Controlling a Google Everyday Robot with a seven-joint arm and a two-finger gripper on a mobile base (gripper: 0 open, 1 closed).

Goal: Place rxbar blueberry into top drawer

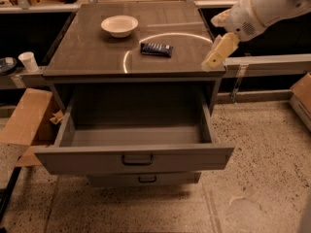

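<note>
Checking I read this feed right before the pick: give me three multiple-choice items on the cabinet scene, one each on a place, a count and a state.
1. The snack bar lies: A in the top drawer; B on the cabinet top; C on the floor.
2. Dishes on the cabinet top: A one; B two; C three.
3. The top drawer is: A shut; B pulled open; C removed.
B: it lies right of the bowl, the gripper hovering apart at the right edge. A: only the bowl. B: its inside shows.

My one camera looks down from above, fairly near, facing the open top drawer (87, 158); my gripper (218, 53) hangs upper right.
</note>
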